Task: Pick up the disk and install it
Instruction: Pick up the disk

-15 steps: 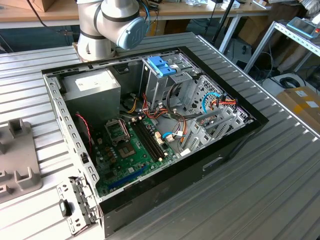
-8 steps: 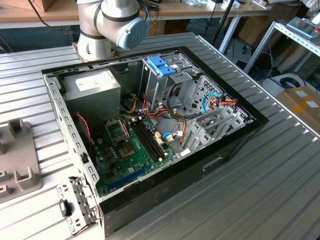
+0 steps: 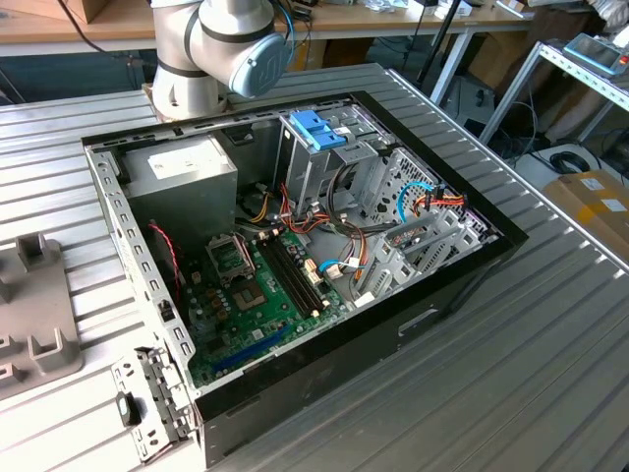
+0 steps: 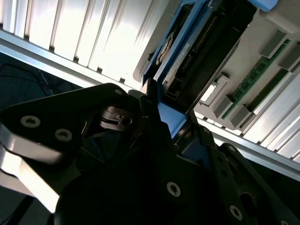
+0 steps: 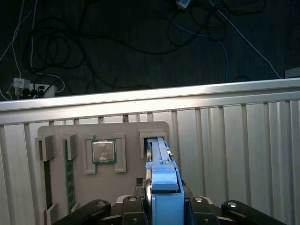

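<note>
The fingers [image 5: 132, 202] are gripping the disk [image 5: 163, 185] edge-on. Its long axis is pointing straight out from them into the grey holder's [image 5: 122, 133] slot by the tabletop's [image 5: 234, 140] edge.

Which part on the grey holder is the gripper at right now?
The disk, the blue-railed drive standing on edge in the holder; the gripper is at it. The processor lies flat and the green memory stick sits farther off.

Ribbed metal table [image 3: 550, 344] is backed by a wooden bench [image 3: 49, 29]; cables [image 5: 61, 47] are strewn over the dark floor [image 5: 131, 28].
</note>
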Available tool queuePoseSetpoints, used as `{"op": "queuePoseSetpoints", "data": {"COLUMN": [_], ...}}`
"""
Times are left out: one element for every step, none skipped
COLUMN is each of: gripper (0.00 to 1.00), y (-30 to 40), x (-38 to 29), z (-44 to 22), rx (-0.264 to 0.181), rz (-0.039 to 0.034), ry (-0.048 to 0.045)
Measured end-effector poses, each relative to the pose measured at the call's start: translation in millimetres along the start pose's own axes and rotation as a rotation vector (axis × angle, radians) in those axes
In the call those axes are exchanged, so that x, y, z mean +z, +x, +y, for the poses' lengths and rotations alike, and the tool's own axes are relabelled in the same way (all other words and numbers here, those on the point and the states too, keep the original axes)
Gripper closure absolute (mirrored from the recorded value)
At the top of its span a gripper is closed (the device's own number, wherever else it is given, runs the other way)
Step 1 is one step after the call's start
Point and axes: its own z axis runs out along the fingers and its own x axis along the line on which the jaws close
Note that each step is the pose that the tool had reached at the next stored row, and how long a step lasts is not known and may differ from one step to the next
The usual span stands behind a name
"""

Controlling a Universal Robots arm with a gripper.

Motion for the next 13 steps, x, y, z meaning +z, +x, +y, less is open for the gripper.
{"op": "queuePoseSetpoints", "data": {"gripper": [0.62, 0.62, 0.62, 0.62, 0.62, 0.62, 0.62, 0.62, 0.62, 0.62, 0.62, 0.62, 0.62], "y": [0.0, -0.1, -0.1, -0.1, -0.1, -0.1, -0.2, -0.2, -0.2, -0.2, -0.2, -0.3, -0.3], "x": [-0.3, -0.7, -1.1, -1.5, -1.9, -2.4, -2.9, -3.2, -3.5, -3.9, -4.6, -5.2, -5.5], "z": [0.0, 0.0, 0.0, 0.0, 0.0, -0.1, -0.1, -0.1, -0.1, -0.1, -0.1, -0.2, -0.1], "rx": [0.000, 0.000, 0.000, 0.000, 0.000, 0.000, 0.000, 0.000, 0.000, 0.000, 0.000, 0.000, 0.000], "rz": [-0.0001, 0.0000, 0.0000, 0.0000, 0.0000, 0.0000, 0.0000, 0.0001, 0.0000, 0.0000, 0.0000, 0.0001, 0.0000], "ry": [0.0001, 0.0000, 0.0000, 0.0000, 0.0000, 0.0000, 0.0000, 0.0000, 0.0000, 0.0000, -0.0001, -0.0002, 0.0000]}}
